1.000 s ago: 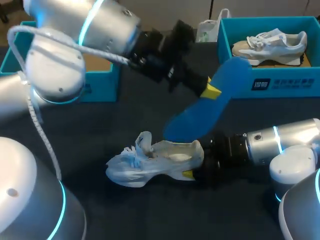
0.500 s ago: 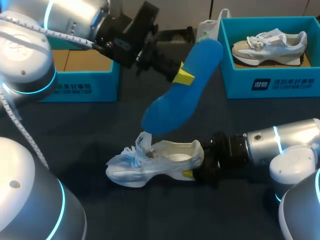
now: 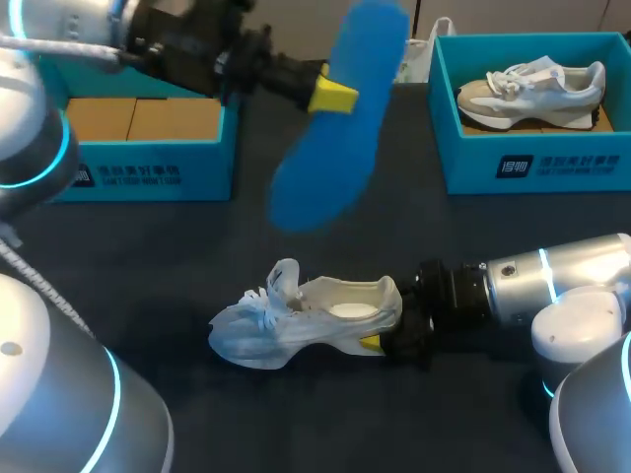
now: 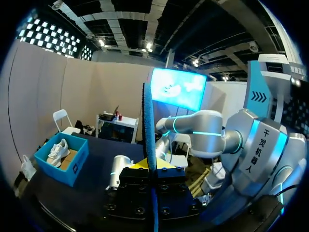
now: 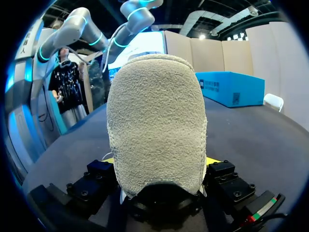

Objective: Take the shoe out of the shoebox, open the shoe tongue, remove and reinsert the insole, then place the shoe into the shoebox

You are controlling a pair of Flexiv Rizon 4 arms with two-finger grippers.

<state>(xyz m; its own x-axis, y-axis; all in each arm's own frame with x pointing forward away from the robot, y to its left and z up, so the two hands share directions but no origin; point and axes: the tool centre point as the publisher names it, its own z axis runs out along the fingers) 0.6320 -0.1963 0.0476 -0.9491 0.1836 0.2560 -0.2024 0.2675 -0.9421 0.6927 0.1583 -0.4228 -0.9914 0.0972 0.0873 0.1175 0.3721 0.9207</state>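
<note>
— Where has the blue insole (image 3: 335,128) got to?
— It's up in the air. The left tool (image 3: 330,96) has its yellow-tipped fingers clamped on it from both sides, near the middle. The insole hangs tilted over the dark table (image 3: 197,246), its lower end pointing down toward the shoe (image 3: 296,320) but well clear of it.
— And from that arm's own camera?
— You see the insole edge-on, a thin blue line standing between the two fingers.
— Where's the shoe, then?
— The shoe sits on its sole on the table, out of any box. Its toe points toward the left arm's side and its tongue and laces are pulled up at the front. The opening is wide and you can see the pale inside.
— Is anyone holding it?
— The right tool (image 3: 373,342) is. It comes in low from the right and is closed on the heel. In its wrist camera the fuzzy pale heel fills the gap between the fingers, with a yellow tip at each side.
— What about the boxes?
— One teal shoebox (image 3: 532,163) stands at the far right with another shoe (image 3: 532,94) lying in it. A second teal box (image 3: 148,175) stands at the far left, with a brown cardboard floor showing inside.
</note>
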